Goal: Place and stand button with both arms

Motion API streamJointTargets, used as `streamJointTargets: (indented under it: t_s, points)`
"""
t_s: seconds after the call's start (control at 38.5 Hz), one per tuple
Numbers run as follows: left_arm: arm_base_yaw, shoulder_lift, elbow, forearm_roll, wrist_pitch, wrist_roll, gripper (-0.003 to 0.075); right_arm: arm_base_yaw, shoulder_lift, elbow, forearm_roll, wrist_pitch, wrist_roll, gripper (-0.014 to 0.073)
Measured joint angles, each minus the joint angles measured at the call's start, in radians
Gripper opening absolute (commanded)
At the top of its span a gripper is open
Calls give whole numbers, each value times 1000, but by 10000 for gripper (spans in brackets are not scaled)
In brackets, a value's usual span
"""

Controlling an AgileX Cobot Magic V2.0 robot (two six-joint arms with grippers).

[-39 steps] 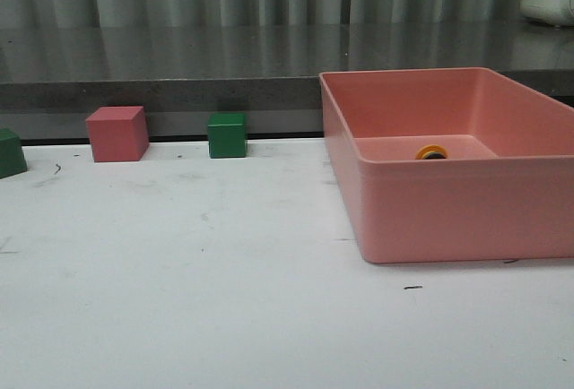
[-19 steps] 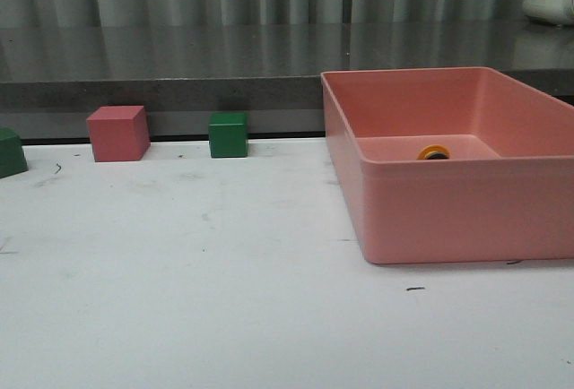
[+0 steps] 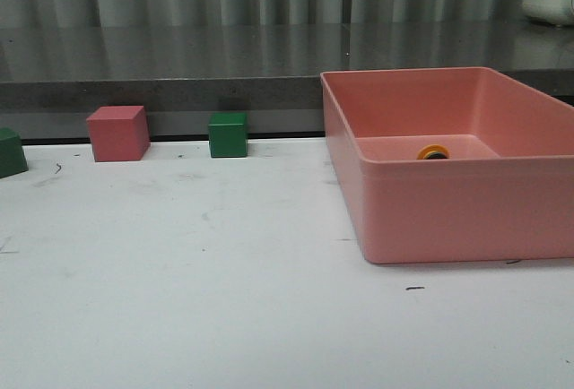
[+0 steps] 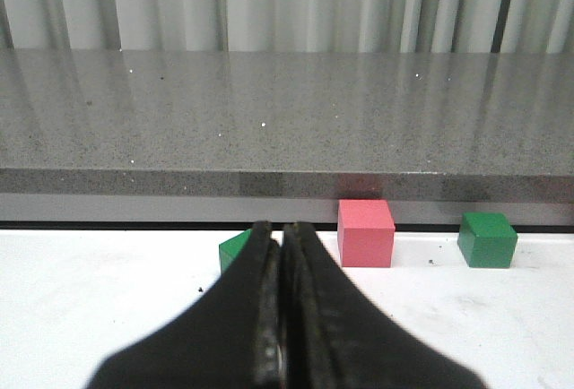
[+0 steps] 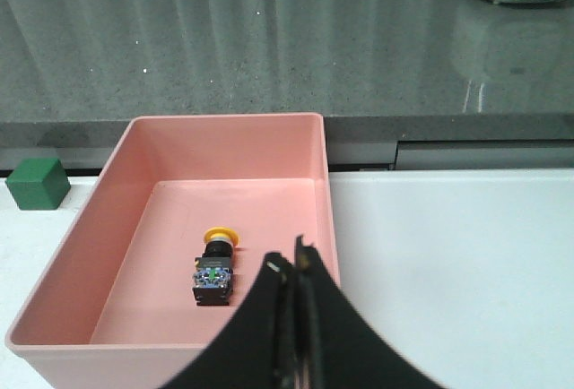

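Observation:
The button [image 5: 216,266] lies on its side on the floor of a pink bin [image 5: 117,156], yellow cap toward the far wall, black body with bluish base toward me. In the front view only its yellow cap [image 3: 432,151] shows over the bin's near wall [image 3: 466,214]. My right gripper [image 5: 289,266] is shut and empty, above the bin's near right corner, beside the button and apart from it. My left gripper [image 4: 280,232] is shut and empty over the white table, pointing at the cubes. Neither arm shows in the front view.
A pink cube [image 3: 117,133] and two green cubes [image 3: 228,134] [image 3: 11,152] stand in a row at the table's far edge, below a grey counter [image 3: 179,57]. In the left wrist view the pink cube [image 4: 365,232] is well beyond the fingertips and to their right. The white table [image 3: 197,281] lies left of the bin.

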Motion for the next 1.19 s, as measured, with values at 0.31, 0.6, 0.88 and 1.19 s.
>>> streamJointTargets:
  t_s: [0.31,0.6,0.88,1.19]
  points:
    - [0,2,0,0,-8,0,569,0,4,-2,0,7,0,540]
    - [0,2,0,0,-9,0,657,0,55,-8,0,-5,0,643]
    - [0,2,0,0,-9,0,603,10,404,-121,50,-51,0,643]
    - [0,2,0,0,-9,0,596,196,802,-382,88,16,0,642]
